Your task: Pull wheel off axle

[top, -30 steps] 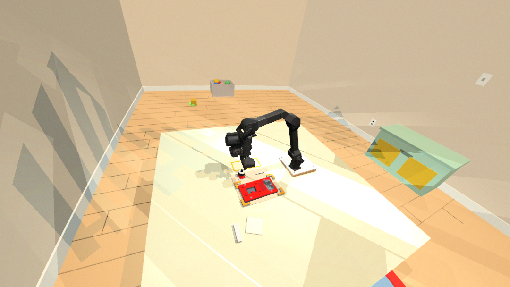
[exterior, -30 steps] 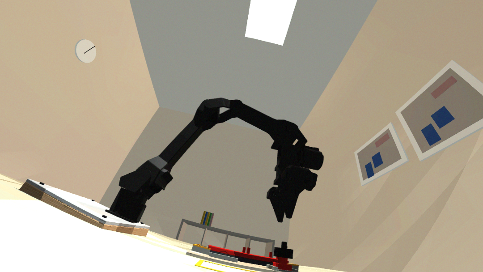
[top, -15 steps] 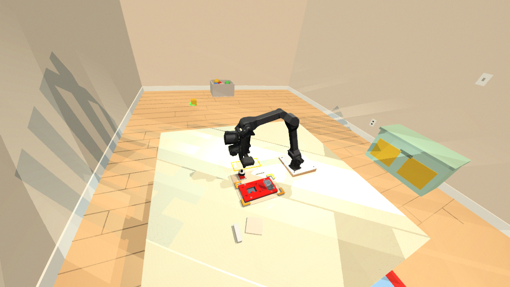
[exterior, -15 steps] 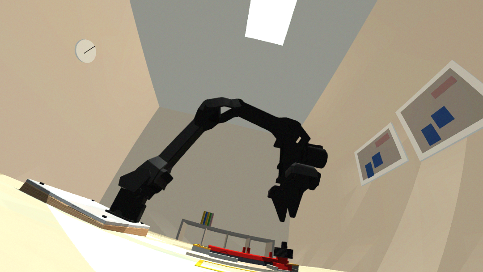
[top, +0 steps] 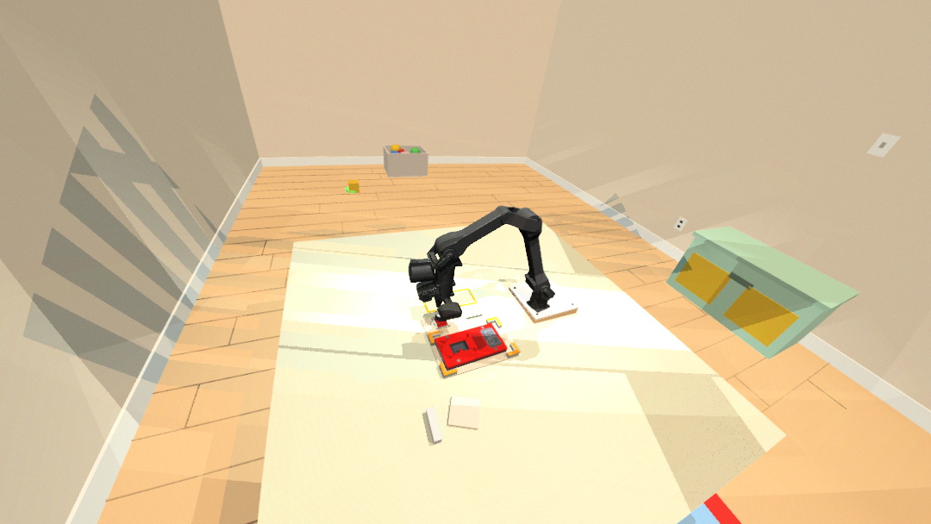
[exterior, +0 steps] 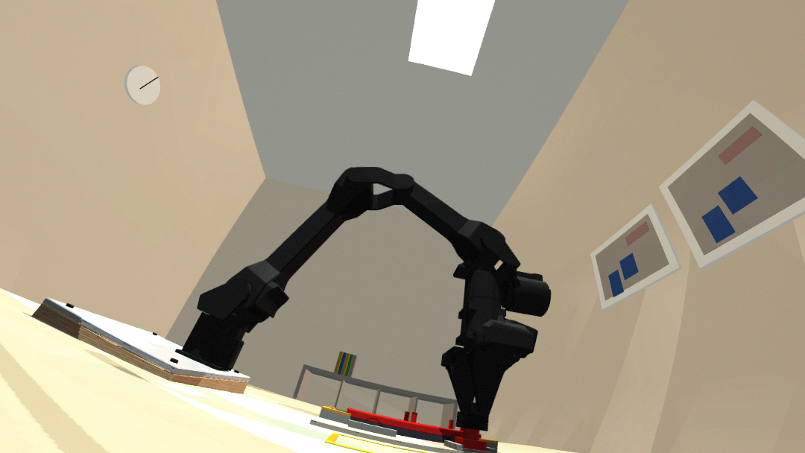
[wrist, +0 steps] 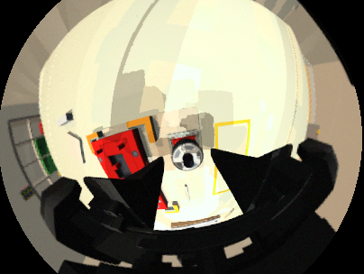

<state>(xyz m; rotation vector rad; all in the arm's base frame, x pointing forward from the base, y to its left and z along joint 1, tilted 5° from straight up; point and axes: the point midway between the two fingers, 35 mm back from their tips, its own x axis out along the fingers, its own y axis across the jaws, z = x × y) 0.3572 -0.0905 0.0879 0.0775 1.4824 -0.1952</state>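
The black wheel with a silver, spoked-looking top face (wrist: 187,155) (exterior: 472,420) sits on the upright axle, whose dark end shows at its centre. The axle stands on a red base (top: 441,322) (exterior: 473,439) (wrist: 177,141). My gripper (wrist: 186,155) (exterior: 472,415) (top: 446,317) is open and points down at the wheel, with one fingertip on each side of it in the wrist view. Gaps show there between fingertips and wheel. In the top view the gripper hides the wheel. The marked area, a yellow rectangle outline (top: 471,296) (wrist: 232,122) (exterior: 332,438), lies on the table beside the axle base.
A red plate (top: 470,355) (wrist: 128,143) (exterior: 394,422) lies beside the axle base, held between orange corner pieces (top: 447,371) (wrist: 149,127). A pale bar (top: 433,426) and a pale square block (top: 464,412) lie farther off. The arm's base board (top: 557,315) is on the other side.
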